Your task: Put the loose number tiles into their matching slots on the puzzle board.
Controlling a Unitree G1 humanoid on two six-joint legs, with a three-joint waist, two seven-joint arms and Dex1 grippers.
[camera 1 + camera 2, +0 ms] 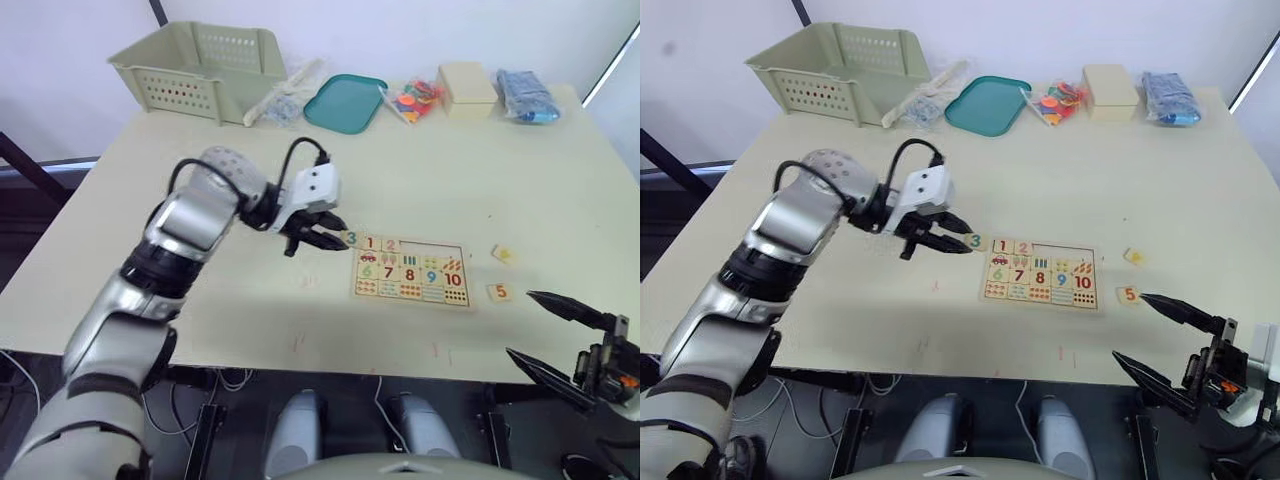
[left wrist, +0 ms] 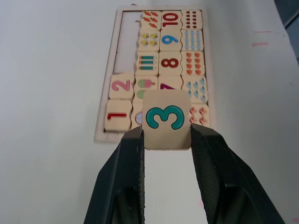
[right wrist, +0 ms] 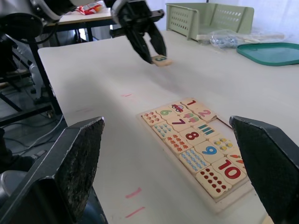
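My left gripper (image 2: 167,136) is shut on the number tile 3 (image 2: 167,119), holding it well above the table beside the left end of the puzzle board (image 2: 111,60). Tiles 1 (image 2: 117,115) and 2 (image 2: 121,86) sit in the top row; that row's remaining slots (image 1: 436,250) are bare. Right of the board, loose tile 5 (image 1: 499,292) lies flat, and another small tile (image 1: 503,254) lies behind it, its digit unclear. My right gripper (image 1: 520,325) stands open at the table's front edge, its upper fingertip just right of tile 5.
Along the far edge stand a green basket (image 1: 200,65), a plastic bag of sticks (image 1: 285,95), a teal tray (image 1: 345,102), a bag of colourful pieces (image 1: 415,98), a cream box (image 1: 467,85) and a blue packet (image 1: 527,95).
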